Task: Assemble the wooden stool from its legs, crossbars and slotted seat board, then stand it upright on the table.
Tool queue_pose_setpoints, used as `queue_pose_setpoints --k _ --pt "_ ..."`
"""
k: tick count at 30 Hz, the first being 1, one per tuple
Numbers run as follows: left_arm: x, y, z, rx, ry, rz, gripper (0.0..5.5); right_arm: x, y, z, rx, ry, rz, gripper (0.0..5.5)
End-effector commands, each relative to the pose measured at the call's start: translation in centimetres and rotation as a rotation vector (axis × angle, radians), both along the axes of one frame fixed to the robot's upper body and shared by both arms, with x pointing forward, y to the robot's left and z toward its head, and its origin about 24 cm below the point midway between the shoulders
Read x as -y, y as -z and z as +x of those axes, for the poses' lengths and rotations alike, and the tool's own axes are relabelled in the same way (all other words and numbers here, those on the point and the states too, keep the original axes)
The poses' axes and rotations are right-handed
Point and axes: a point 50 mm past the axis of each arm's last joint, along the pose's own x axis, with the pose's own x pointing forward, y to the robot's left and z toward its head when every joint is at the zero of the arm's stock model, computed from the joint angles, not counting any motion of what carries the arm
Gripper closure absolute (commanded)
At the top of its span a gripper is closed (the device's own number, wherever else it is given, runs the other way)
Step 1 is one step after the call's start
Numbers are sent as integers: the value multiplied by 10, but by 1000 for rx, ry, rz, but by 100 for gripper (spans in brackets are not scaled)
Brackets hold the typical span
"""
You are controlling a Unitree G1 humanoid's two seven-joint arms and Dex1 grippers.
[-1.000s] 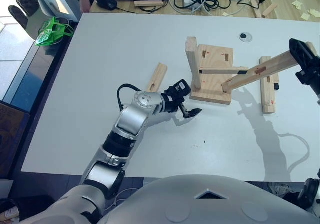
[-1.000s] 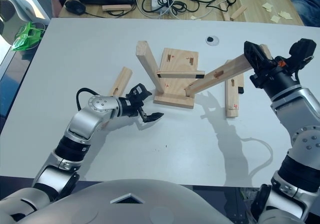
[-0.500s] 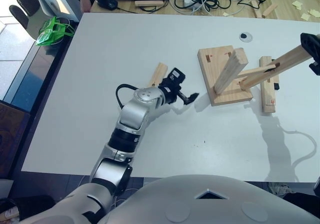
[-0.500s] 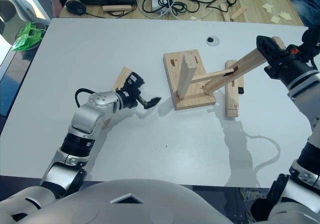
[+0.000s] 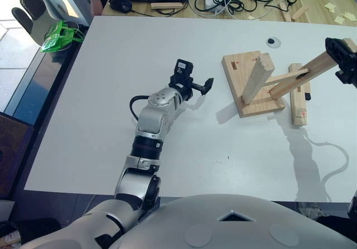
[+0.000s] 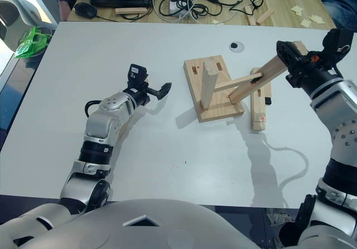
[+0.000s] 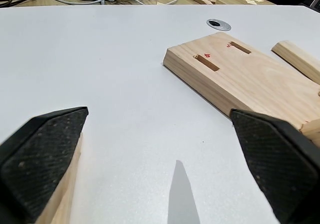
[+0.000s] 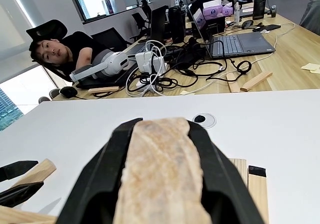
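On the white table (image 5: 111,65), right of centre: one slotted seat board (image 5: 237,71), lying flat, pale wood, square-ish, with small red marks. Two narrow slots show on its bare face in the left wrist view.

Legs counted: three clear.
- One upright leg (image 5: 257,77) stands on the board, leaning slightly.
- One held leg (image 5: 301,76) slants up from the board's right edge to the right gripper (image 6: 284,57), which is clenched on its upper end. In the right wrist view the black fingers (image 8: 107,169) flank the wood on both sides.
- One flat leg (image 5: 297,101) lies on the table just right of the board, with red marks on it.

Crossbars: one thin crossbar (image 6: 237,82) spans between the upright leg and the held leg.

One more wooden bar (image 7: 62,199) lies by the left gripper (image 5: 199,85), just beside one finger. Leg or crossbar, cannot tell.

Left gripper is left of the board, apart from it, fingers spread wide with nothing between them.

One silver-grey round grommet (image 5: 271,39) with a black hole sits in the table beyond the board.
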Motion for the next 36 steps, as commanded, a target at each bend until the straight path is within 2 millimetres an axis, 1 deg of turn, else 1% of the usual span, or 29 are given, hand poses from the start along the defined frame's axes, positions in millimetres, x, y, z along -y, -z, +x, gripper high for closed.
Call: queue_pose_setpoints --k 1,7,11,13,16,20,23,24,27,28,29,30,34,36 --pt "3 -5 4 14 3 -8 25 2 53 -11 -252 58 -60 449" --pt "6 -5 4 12 6 -17 25 3 52 -2 -249 70 -46 449" --pt "5 -5 4 8 4 -18 25 6 51 -1 -261 73 -14 449" --pt "5 -5 5 5 6 -16 25 7 50 -2 -296 51 -8 449" --pt "4 -4 5 -1 6 -15 25 10 44 3 -349 33 10 449" --pt "3 -2 6 -7 2 -17 25 13 31 11 -360 12 -11 449" --pt "3 -2 6 -11 -2 -19 25 11 30 11 -377 -18 -47 449" --pt "3 -2 7 -11 -2 -20 25 10 31 11 -381 -27 -57 449" --pt "3 -1 7 -14 -5 -22 25 8 41 5 -400 -48 -176 449" --pt "2 -1 7 -15 -5 -22 25 7 46 3 -414 -55 -213 406" --pt "2 -1 7 -15 -5 -21 25 7 53 0 -437 -60 -241 394" --pt "2 -2 7 -15 -4 -21 25 6 63 -5 -467 -69 -281 366" --pt "2 -2 7 -16 0 -16 25 3 91 -20 -551 -112 -394 300" --pt "2 -2 7 -17 1 -13 25 0 97 -20 -547 -113 -403 270"
